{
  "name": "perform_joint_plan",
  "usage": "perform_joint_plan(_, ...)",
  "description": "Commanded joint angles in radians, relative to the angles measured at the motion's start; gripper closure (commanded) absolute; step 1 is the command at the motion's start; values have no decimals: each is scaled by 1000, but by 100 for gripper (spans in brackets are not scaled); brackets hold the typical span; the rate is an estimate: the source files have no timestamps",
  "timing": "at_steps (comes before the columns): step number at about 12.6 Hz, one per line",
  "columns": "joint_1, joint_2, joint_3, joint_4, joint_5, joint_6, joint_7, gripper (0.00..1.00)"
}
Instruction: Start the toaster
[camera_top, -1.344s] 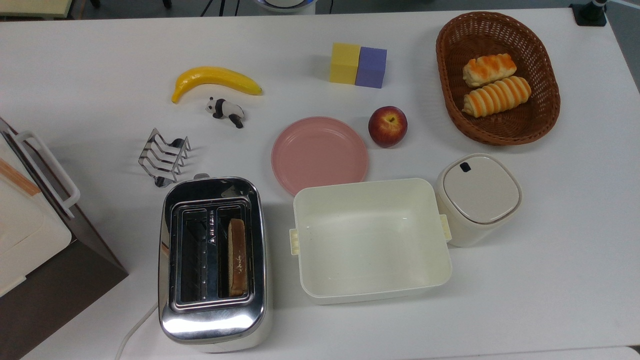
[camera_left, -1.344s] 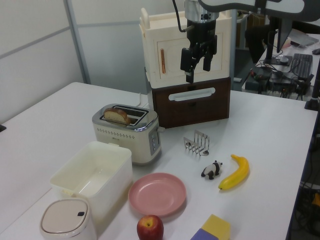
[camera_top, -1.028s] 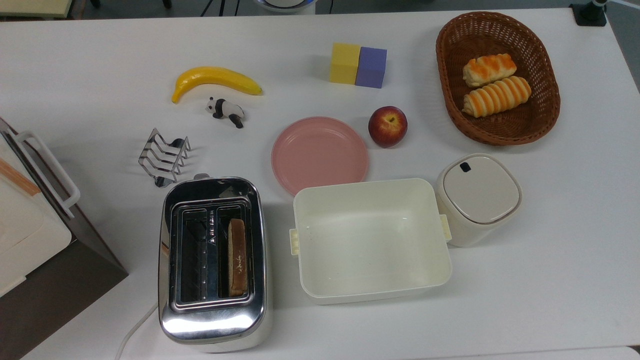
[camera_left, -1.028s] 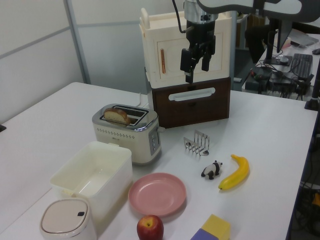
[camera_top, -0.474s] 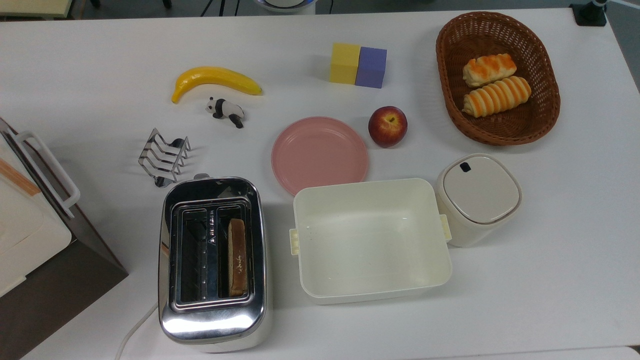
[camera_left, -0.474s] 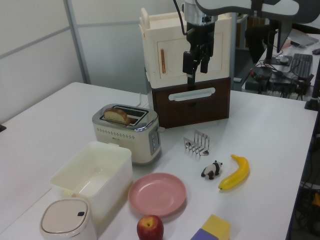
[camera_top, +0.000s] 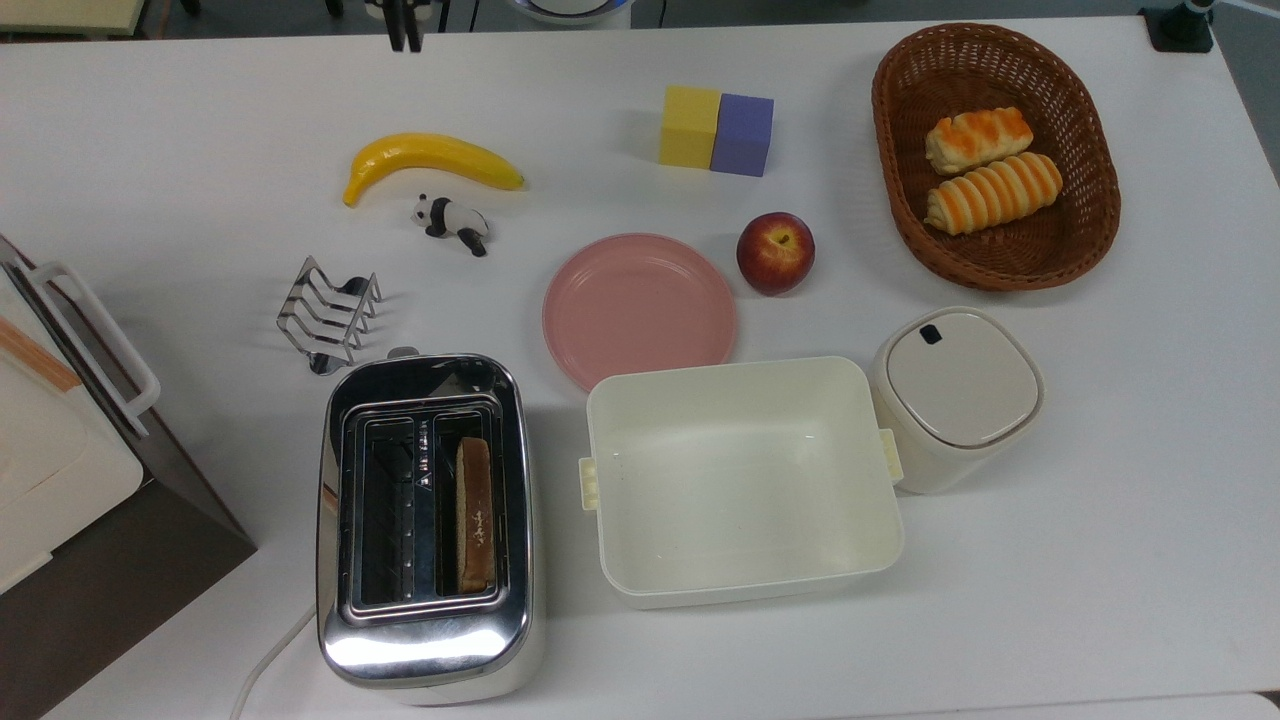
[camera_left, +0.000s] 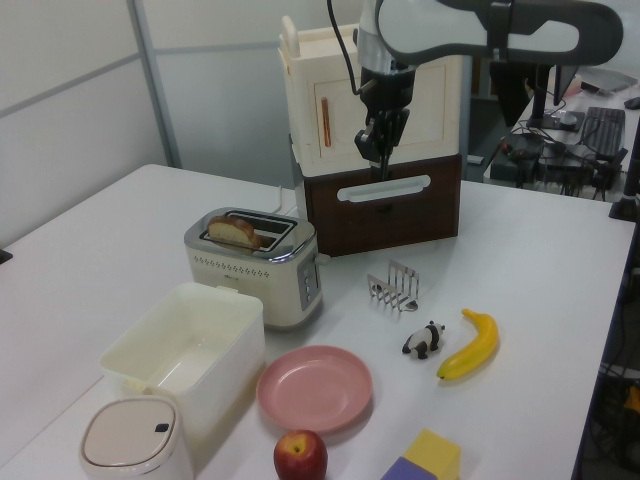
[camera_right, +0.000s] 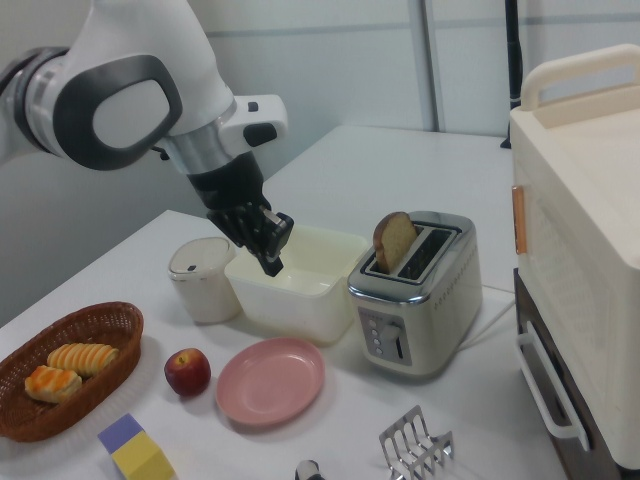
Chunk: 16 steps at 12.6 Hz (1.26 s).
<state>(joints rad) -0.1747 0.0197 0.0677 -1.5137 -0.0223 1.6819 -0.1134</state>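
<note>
The chrome two-slot toaster (camera_top: 425, 650) stands near the front of the table, toward the top view's left. A slice of bread (camera_top: 473, 515) sticks up from one slot. A small lever knob (camera_top: 403, 352) shows at the toaster's far end, and a white cord trails off the near end. In the left view the toaster (camera_left: 255, 270) sits below and to the left of my gripper (camera_left: 378, 160), which hangs high in front of the boxy appliance. The gripper (camera_top: 405, 35) pokes in at the top view's upper edge. In the right view the gripper (camera_right: 272, 262) points down, well left of the toaster (camera_right: 420, 320).
A wire toast rack (camera_top: 330, 315) stands just beyond the lever end. A white-and-brown appliance (camera_top: 60, 450) fills the top view's left edge. A cream tub (camera_top: 610, 560), pink plate (camera_top: 640, 310) and lidded canister (camera_top: 955, 395) sit to the toaster's right. Banana (camera_top: 430, 160), panda (camera_top: 452, 222), apple (camera_top: 775, 252), blocks (camera_top: 715, 130) and bread basket (camera_top: 890, 200) lie farther back.
The gripper has turned about its wrist, shifted slightly toward the left view's left and come lower; its tip now shows at the top view's upper edge. The toaster and bread have not moved.
</note>
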Motion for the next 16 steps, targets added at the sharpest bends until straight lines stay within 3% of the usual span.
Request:
perform_joint_plan(1, 21, 57, -26, -26, 18, 97, -17, 100)
perform_joint_plan(7, 6, 258, -28, -22, -20, 370, 24, 100)
perform_joint_plan(16, -9, 362, -25, -23, -85, 486, 14, 100)
